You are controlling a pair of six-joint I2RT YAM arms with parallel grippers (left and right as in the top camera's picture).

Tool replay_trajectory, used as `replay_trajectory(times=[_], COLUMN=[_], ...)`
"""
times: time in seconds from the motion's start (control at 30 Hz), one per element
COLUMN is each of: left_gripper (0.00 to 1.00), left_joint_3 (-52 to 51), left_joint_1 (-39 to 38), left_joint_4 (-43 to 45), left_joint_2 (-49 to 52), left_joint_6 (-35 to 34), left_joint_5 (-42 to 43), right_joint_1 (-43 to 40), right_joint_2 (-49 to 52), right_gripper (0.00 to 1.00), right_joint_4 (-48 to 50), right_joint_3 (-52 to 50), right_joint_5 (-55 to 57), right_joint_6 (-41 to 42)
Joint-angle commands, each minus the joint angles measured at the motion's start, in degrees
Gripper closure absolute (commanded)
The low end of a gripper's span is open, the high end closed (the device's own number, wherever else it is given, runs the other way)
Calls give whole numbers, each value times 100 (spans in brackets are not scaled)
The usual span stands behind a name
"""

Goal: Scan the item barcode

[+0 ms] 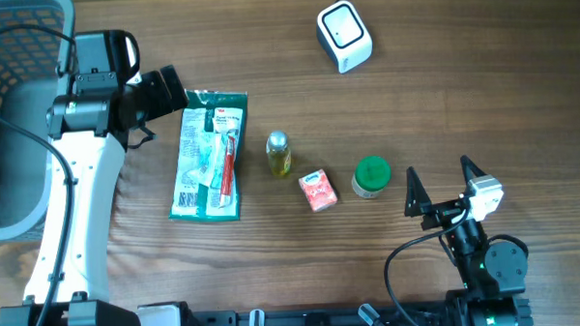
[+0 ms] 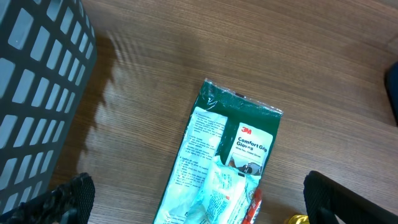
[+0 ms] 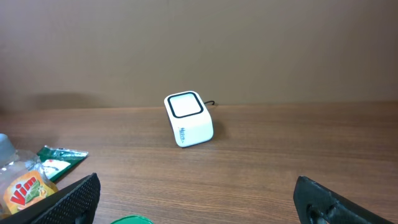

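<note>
Overhead: wood-grain table (image 1: 461,80), grey basket (image 1: 6,192) at its corner; left fingers (image 2: 62,199) and right fingers (image 1: 414,193) gape empty.

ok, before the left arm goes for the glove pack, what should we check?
1. left tool open and empty: ok, its jaws stand wide with nothing between them.
2. left tool lined up on the glove pack: ok, the pack lies between its fingers in the left wrist view.
3. barcode on the pack located: cannot tell, the print is too small to read.
4. pack clear of neighbours: ok, the bottle lies apart from it.
5. scanner unobstructed: ok, nothing stands beside it.
6. right tool out of the way: ok, open, empty, at the near right edge.
</note>
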Motion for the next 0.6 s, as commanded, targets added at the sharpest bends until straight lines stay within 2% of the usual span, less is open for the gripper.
replay_trajectory(times=[0.0, 0.4, 0.57], left_gripper=[0, 0, 0], left_joint_3=[81, 81, 81], left_joint_1=[22, 22, 22], left_joint_4=[17, 17, 17], left_joint_2=[-42, -42, -42], left_joint_6=[-52, -52, -52], left_joint_5=[66, 66, 66], right_joint_1=[-17, -17, -17], right_joint_2=[-11, 50, 50], right_gripper=[0, 0, 0], right_joint_4=[22, 13, 17], right_joint_3=[-7, -7, -7], right_joint_5=[66, 101, 28], right_joint_6=[-28, 184, 1292])
